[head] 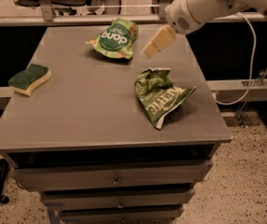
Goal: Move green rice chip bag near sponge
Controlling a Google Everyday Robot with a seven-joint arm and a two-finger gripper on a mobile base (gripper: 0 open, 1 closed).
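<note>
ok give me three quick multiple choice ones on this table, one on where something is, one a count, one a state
1. Where on the table is the sponge?
A. near the left edge
B. at the front right corner
C. in the middle

2. How many snack bags lie on the table?
A. one
B. two
C. three

3. The gripper is:
A. clamped on the sponge
B. in the air just right of the green rice chip bag, apart from it
C. resting flat on the table

Answers:
1 A, the sponge sits alone by the left edge.
2 B, the green rice chip bag lies at the back and a darker wrinkled bag right of centre.
3 B, bare tabletop shows between the gripper and the bag.
</note>
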